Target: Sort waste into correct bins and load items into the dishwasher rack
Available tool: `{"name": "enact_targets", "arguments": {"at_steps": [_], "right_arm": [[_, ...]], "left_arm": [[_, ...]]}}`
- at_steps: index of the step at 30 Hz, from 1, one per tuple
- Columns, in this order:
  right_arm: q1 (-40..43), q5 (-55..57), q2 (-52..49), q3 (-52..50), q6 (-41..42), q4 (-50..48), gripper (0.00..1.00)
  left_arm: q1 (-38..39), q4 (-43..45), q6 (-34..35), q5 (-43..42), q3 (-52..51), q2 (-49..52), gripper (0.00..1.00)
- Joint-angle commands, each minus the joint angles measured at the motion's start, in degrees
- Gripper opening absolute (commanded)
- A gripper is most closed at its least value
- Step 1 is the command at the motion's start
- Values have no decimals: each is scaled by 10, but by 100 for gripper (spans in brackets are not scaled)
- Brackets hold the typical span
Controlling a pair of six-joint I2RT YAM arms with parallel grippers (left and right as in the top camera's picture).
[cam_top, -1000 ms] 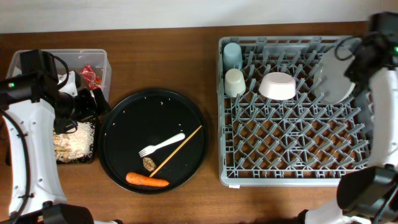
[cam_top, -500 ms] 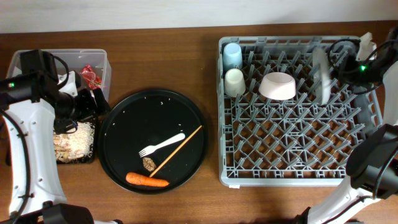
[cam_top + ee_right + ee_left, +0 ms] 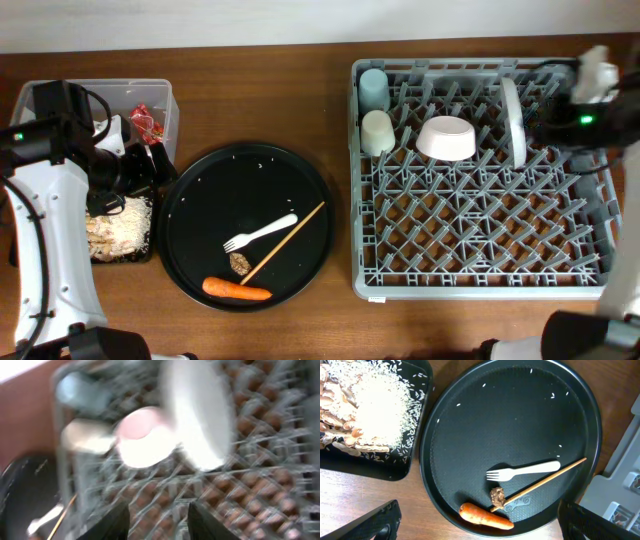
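Note:
The carrot, brown lump, white fork and chopstick lie on the round black tray. The red wrapper is in the clear tub. Beige scraps fill the shallow black tray. In the rack are the blue cup, cream cup, bowl and the plate, standing on edge. My left gripper is open and empty left of the carrot. My right gripper is open and empty, right of the plate.
My left arm covers part of the clear tub and the black tray. The right wrist view is blurred by motion. The rack's left wall stands close to the round tray's right rim.
The plate went from tilted in my right gripper to standing on edge in the rack. My right gripper let it go and drew away. The left arm has not moved.

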State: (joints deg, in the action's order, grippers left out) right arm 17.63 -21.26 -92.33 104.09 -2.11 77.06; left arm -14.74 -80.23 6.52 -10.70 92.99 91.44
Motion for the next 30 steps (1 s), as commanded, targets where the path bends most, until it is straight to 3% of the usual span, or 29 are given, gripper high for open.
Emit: {"name": "enact_targets", "arguments": {"at_steps": [1,3,7,12,14,16,18,21,27,30], "right_arm": [[-122,-9,3,1,12,53,44],[-229,-5,2,1,56,54,45],[-394,16,-16,-14,178,27,60],[-560,45,-84,-72,344,-56,61],[-616,111,-137,-74,413,-74,61],[-646,132,-183,-75,473,-92,64],[-660,129,-230,-75,528,-124,74],[-661,90,-294,-75,555,-172,78],[-661,126,-352,-75,638,-188,72],[-661,158,-369,-75,655,-189,63]], "left_arm": [[1,0,3,-4,-2,-4,99],[1,0,3,9,-2,-4,99],[1,-4,3,16,-2,-4,99],[0,-4,3,16,-2,-4,99],[0,-4,3,16,-2,-4,99],[0,-4,3,16,-2,-4,99],[0,-2,3,23,-2,-4,99],[-17,0,55,74,-2,-4,99],[-19,0,55,73,-2,-4,99],[-19,0,55,73,-2,-4,99]]}}
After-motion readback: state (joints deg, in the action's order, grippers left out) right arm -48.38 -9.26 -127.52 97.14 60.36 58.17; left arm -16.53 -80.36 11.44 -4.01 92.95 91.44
